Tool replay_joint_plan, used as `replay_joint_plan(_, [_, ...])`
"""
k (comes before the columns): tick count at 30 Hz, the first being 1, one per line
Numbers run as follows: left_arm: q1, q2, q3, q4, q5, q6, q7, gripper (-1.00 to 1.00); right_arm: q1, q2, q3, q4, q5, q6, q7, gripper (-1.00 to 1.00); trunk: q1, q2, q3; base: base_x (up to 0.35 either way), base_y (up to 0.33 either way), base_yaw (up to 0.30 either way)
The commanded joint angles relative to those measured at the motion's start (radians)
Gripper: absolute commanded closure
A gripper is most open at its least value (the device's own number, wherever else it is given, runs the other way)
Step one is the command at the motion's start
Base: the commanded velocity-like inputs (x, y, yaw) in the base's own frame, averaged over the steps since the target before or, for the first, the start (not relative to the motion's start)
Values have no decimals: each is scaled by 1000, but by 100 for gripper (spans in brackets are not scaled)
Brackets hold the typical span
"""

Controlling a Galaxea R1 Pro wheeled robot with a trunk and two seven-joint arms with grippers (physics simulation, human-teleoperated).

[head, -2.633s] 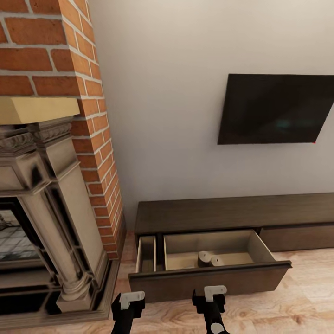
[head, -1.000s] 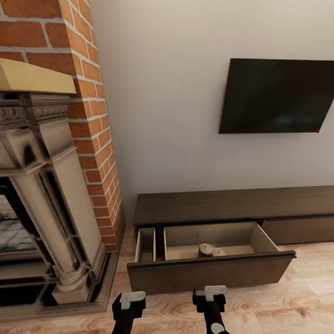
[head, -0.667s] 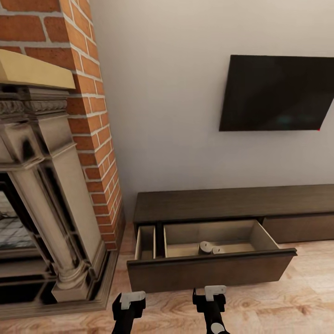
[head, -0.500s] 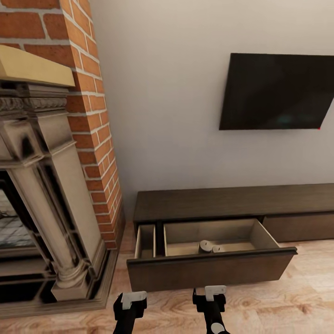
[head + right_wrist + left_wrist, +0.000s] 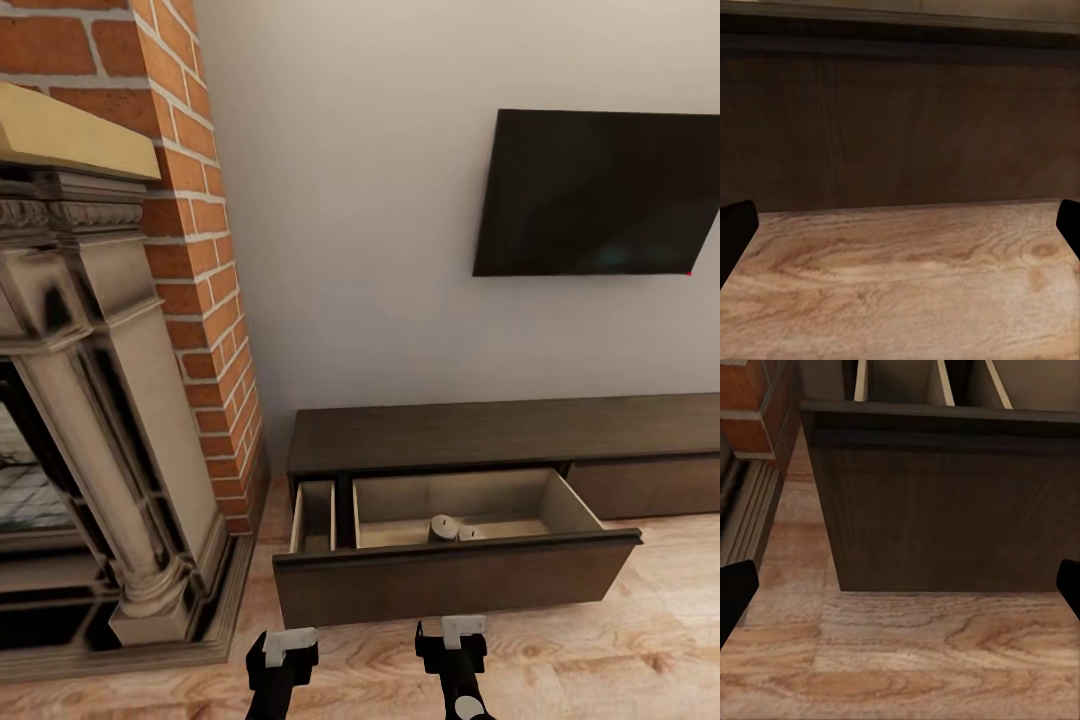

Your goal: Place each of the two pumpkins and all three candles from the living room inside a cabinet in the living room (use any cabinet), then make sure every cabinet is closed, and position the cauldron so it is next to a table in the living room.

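Compared with 2.6 seconds ago, the whole head view is sitting lower and a little closer, so the camera has moved; nothing else is showing displacement. Two candles (image 5: 452,528) are standing upright, touching, in the larger tan compartment of the open drawer (image 5: 455,580), its front panel hiding their bases. The cabinet (image 5: 500,440), dark matte wood, is running lengthwise from 9 to 3 o'clock, cut off at 3 o'clock beneath the glossy black TV (image 5: 598,195). A brick fireplace (image 5: 120,380) is standing at 9 o'clock. The left gripper (image 5: 900,592) and right gripper (image 5: 900,229) are hovering spread apart over plank floor (image 5: 620,640), facing the drawer front
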State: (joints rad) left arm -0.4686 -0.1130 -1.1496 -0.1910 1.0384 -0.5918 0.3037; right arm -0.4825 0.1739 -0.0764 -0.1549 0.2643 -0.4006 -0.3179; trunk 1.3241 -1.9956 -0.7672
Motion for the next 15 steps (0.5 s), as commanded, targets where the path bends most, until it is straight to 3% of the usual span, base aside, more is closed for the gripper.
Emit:
replay_joint_plan(1, [-1,0,-9,-1,1,-2,9,-100,-1,1,-8,1,10,-3,-3,-100,4,-7,-4,0,0,0])
replay_joint_plan(15, [-1,1,-9,-1,2,-2,9,-100,-1,1,-8,1,10,-3,-4,-100,50,-91,-42,0,0,0])
